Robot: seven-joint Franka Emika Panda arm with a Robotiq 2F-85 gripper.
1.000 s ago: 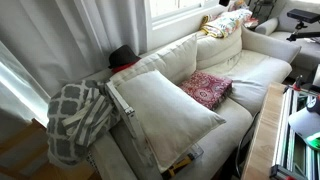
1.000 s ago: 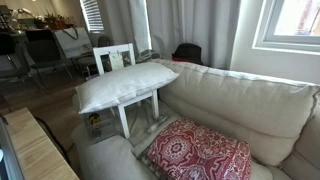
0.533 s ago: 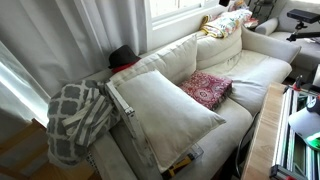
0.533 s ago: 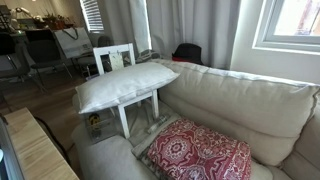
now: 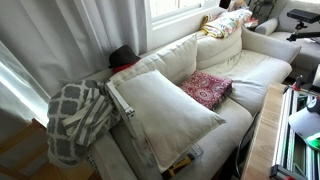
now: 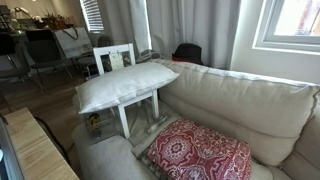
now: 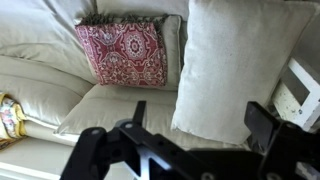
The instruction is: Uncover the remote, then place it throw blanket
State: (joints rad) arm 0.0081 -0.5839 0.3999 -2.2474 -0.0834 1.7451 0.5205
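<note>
**Wrist view finds no remote: uncovering has not begun**

Wrist view looks down on the sofa (image 7: 40, 75), where the gripper (image 7: 200, 120) hovers above the seat with its jaws spread wide and nothing between them. The remote shows in none of the 3 views; my judgement is that it lies hidden under 1 of the 2 cushions below, the red patterned cushion (image 7: 125, 48) or the large white pillow (image 7: 235, 65) just beside it. So step 1, the uncovering, is not yet done. The next move likely calls for descending onto a cushion edge, pinching it and lifting it aside to expose the remote. The throw blanket (image 5: 75, 118), the drop spot, is draped over the sofa arm in an exterior view, beyond the white pillow. A clear plastic box is in view under the white chair.
</note>
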